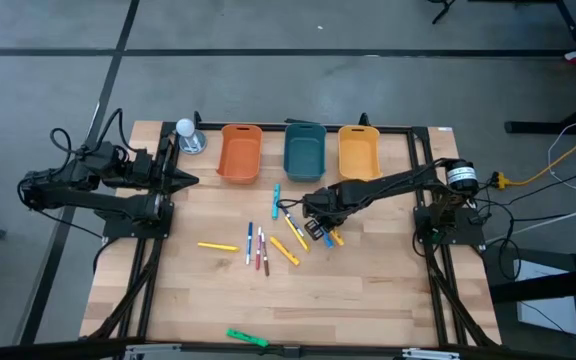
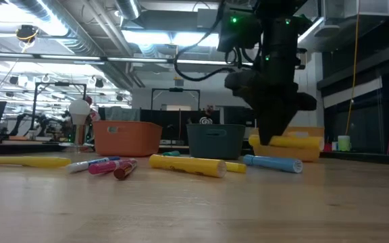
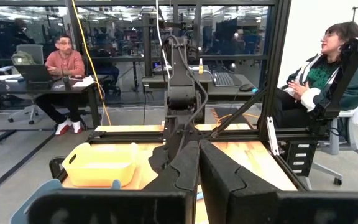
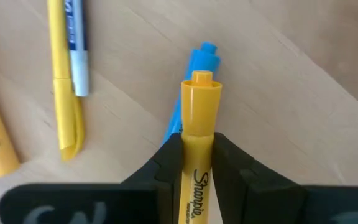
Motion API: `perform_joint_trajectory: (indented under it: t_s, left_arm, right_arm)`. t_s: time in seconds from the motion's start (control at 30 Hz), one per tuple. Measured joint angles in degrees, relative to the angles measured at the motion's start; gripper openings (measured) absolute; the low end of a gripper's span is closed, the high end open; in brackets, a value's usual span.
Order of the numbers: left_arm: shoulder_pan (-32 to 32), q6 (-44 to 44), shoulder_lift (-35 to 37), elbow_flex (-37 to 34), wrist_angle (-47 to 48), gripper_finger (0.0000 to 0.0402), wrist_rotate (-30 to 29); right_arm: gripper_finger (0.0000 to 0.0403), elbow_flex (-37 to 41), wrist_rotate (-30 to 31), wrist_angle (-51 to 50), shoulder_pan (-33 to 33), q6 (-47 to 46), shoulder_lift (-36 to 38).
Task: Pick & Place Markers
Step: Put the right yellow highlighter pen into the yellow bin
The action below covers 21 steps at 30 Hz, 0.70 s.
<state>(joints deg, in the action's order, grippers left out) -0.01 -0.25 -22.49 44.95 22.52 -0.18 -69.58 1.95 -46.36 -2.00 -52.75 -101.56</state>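
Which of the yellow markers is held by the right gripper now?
The yellow marker printed "Sharpie", clamped between the right gripper's fingers, with a blue marker lying under it. The other yellow markers lie free on the table.

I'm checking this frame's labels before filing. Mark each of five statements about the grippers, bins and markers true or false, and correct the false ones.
1. The right gripper is shut on a yellow marker. True.
2. The left gripper is picking up a marker in the middle of the table. False: it waits at the table's left side, near the orange bin, holding nothing.
3. Three bins stand in a row: orange, teal bin, yellow bin. True.
4. A blue marker lies right under the yellow marker. True.
5. The green stick lies inside the teal bin. False: it lies on the table near its front edge.
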Motion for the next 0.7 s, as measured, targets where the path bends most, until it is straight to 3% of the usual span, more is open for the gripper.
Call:
perform_joint_trajectory:
  t_s: [0.7]
  left_arm:
    - [0.0, 0.0, 0.0, 0.0, 0.0, 0.0012, 0.0]
  right_arm:
    - [0.0065, -0.4, 8.1, -2.9, 2.1, 4.6, 13.0]
